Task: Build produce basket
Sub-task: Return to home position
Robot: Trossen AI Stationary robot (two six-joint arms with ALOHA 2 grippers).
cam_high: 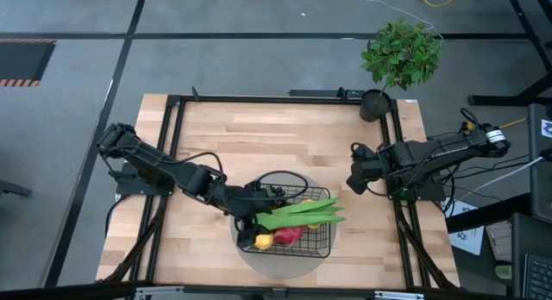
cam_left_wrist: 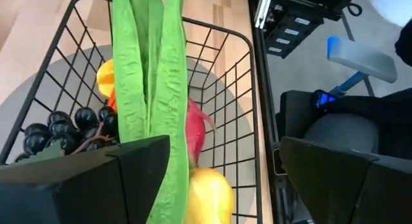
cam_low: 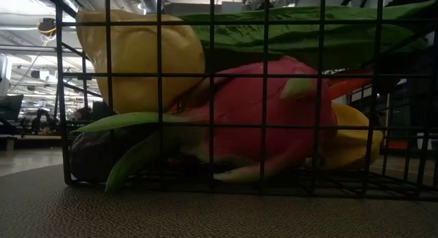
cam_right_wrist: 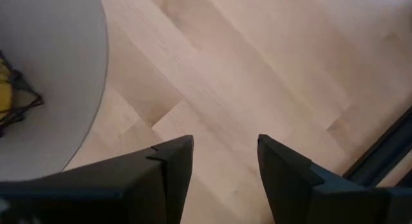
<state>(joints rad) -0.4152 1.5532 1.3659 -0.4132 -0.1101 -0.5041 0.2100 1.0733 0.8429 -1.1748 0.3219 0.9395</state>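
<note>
The black wire basket point(cam_high: 330, 241) stands on a grey round mat point(cam_high: 278, 264) near the table's front edge. In it lie a pink dragon fruit point(cam_low: 267, 108), yellow fruits point(cam_low: 137, 60), dark grapes point(cam_left_wrist: 64, 127) and a long green husk point(cam_high: 302, 212). The husk rests on top of the other produce, its tips reaching the basket's right rim. My left gripper point(cam_left_wrist: 225, 141) hangs open above the basket's left part, fingers on either side of the husk's line but clear of it. At the table's right, my right gripper point(cam_right_wrist: 225, 147) stands open over bare wood.
A leafy green plant in a black pot point(cam_high: 397, 59) stands at the table's far right corner. Bare wood lies between the basket and the far edge point(cam_high: 259, 136). The mat's rim point(cam_right_wrist: 96, 89) is close to my right gripper.
</note>
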